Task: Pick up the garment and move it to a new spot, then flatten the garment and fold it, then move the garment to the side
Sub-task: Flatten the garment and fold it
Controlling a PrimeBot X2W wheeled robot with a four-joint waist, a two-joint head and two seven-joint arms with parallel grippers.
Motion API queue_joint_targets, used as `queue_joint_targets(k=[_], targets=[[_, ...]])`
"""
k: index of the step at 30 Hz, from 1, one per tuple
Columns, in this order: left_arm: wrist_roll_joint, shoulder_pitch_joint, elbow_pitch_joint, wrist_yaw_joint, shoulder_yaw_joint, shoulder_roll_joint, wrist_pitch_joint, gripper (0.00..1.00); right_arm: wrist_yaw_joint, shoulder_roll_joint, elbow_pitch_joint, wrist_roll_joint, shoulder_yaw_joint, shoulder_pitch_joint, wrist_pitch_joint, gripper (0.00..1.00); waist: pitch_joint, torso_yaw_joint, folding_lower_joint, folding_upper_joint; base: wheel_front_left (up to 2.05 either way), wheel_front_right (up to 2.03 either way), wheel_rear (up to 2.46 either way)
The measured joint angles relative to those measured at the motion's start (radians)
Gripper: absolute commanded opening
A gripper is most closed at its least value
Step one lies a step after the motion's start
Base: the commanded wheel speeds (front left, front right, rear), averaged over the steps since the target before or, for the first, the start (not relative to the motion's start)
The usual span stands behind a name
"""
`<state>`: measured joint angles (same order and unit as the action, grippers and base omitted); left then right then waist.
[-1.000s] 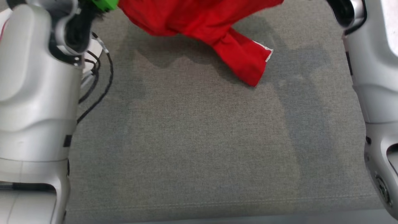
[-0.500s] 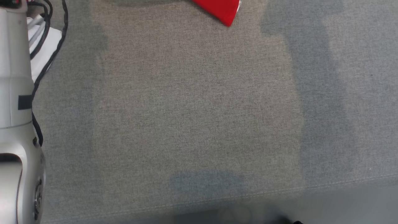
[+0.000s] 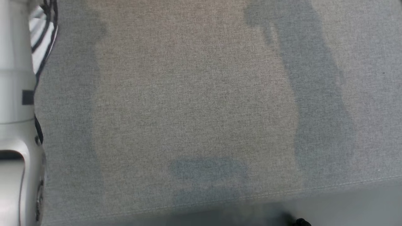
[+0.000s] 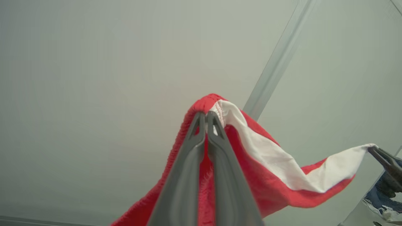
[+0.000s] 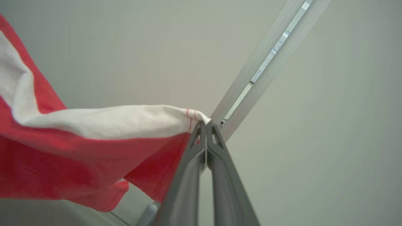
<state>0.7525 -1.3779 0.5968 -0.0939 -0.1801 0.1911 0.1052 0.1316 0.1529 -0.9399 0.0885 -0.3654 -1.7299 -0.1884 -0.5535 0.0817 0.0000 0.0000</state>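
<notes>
step: garment picked up, likely mid-carry to its new spot | left gripper (image 4: 206,114): clamped tight on red fabric garment with white band (image 4: 267,185) | right gripper (image 5: 206,124): pinched closed on the band's end | garment: in the air, slung between both | next: probably lower evenly onto grey fabric worktop (image 3: 201,103), spread flat

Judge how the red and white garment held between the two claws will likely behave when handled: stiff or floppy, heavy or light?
Probably floppy: the garment sags in a curve between the left claw and the right claw. Likely light, since two small pinches at its edge seem to carry it. It would probably crumple when set down, not hold shape.
</notes>
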Motion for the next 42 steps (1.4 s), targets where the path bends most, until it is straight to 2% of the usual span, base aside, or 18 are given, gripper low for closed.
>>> queue_joint_targets(k=[4,9,13,17,21,25,28,32,35,42], targets=[[-0.005,0.123,0.019,-0.021,-0.053,0.001,0.012,0.00,0.000,0.005,-0.040,-0.092,-0.158,0.096,-0.002,0.00,-0.012,0.001,0.0000,0.0000,0.00,0.00,0.00],[0.025,0.297,-0.010,-0.030,-0.105,-0.007,0.030,0.00,0.000,0.072,0.014,-0.292,-0.344,0.212,0.035,0.00,0.008,0.001,0.0000,0.0000,0.00,0.00,0.00],[0.026,0.424,-0.054,-0.033,-0.158,0.012,0.045,0.00,0.000,0.195,0.157,-0.460,-0.485,0.306,0.106,0.00,0.041,-0.005,0.0000,0.0000,0.00,0.00,0.00],[0.031,0.539,-0.098,-0.034,-0.191,0.028,0.050,0.00,0.000,0.334,0.340,-0.630,-0.557,0.390,0.199,0.00,0.085,-0.013,0.0000,0.0000,0.00,0.00,0.00],[0.026,0.655,-0.123,-0.033,-0.227,0.047,0.046,0.00,0.000,0.471,0.505,-0.728,-0.633,0.482,0.319,0.00,0.138,-0.022,0.0000,0.0000,0.00,0.00,0.00],[-0.011,0.740,-0.128,-0.021,-0.283,0.059,0.025,0.00,0.000,0.588,0.633,-0.817,-0.666,0.573,0.428,0.00,0.195,-0.031,0.0000,0.0000,0.00,0.00,0.00],[-0.027,0.785,-0.126,-0.011,-0.314,0.063,0.009,0.00,0.000,0.641,0.702,-0.862,-0.675,0.639,0.491,0.00,0.237,-0.038,-0.0001,0.0000,0.00,0.00,0.00],[-0.051,0.846,-0.128,0.034,-0.342,0.064,-0.009,0.00,0.000,0.683,0.761,-0.902,-0.677,0.725,0.544,0.00,0.290,-0.044,-0.0001,0.0000,0.00,0.00,0.00],[-0.066,0.905,-0.147,0.066,-0.363,0.074,-0.026,0.00,0.000,0.691,0.793,-0.946,-0.658,0.793,0.560,0.00,0.329,-0.048,-0.0001,0.0000,0.00,0.00,0.00],[-0.089,1.061,-0.264,0.114,-0.412,0.137,-0.087,0.00,0.000,0.747,0.857,-0.995,-0.607,0.965,0.617,0.00,0.414,-0.052,-0.0001,0.0000,0.00,0.00,0.00]])
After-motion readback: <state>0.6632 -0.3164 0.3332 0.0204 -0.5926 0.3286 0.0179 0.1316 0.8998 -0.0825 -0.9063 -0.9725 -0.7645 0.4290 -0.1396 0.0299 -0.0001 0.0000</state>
